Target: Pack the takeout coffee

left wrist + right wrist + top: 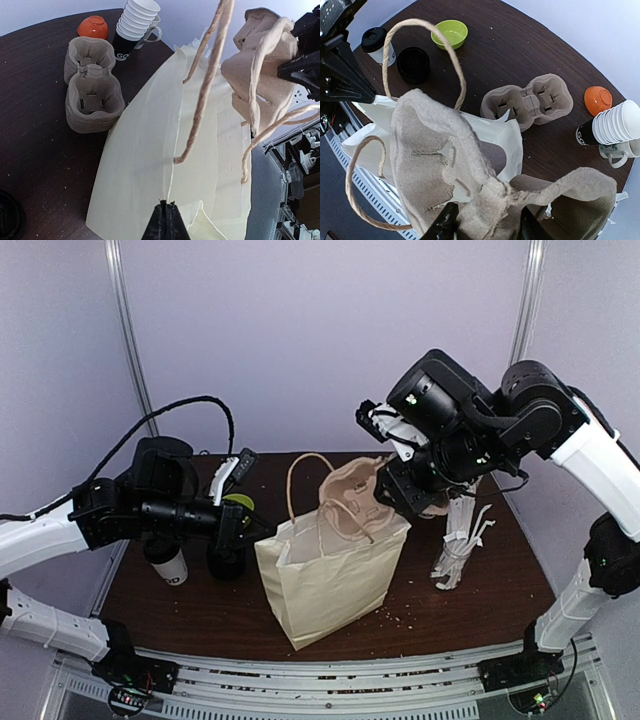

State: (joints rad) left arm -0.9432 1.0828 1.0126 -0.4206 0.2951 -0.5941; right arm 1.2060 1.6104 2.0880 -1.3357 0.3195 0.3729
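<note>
The takeout coffee (170,566) (376,42), a white cup with a black lid, stands at the table's left, partly under my left arm. A cream paper bag (335,575) (145,150) stands open in the middle. My left gripper (260,531) (167,206) is shut on the bag's left rim. My right gripper (392,498) (487,227) holds a grey pulp cup carrier (352,492) (430,150) (257,65), which hangs tilted over the bag's mouth and partly dips into it.
A black stack of lids (227,560) (413,65) and a green bowl (238,503) (450,32) sit near the coffee. More pulp carriers (92,87) (530,102), an orange bowl (597,99), stacked white cups (616,124) and a mug (620,152) stand behind the bag. White strips (460,545) stand at the right.
</note>
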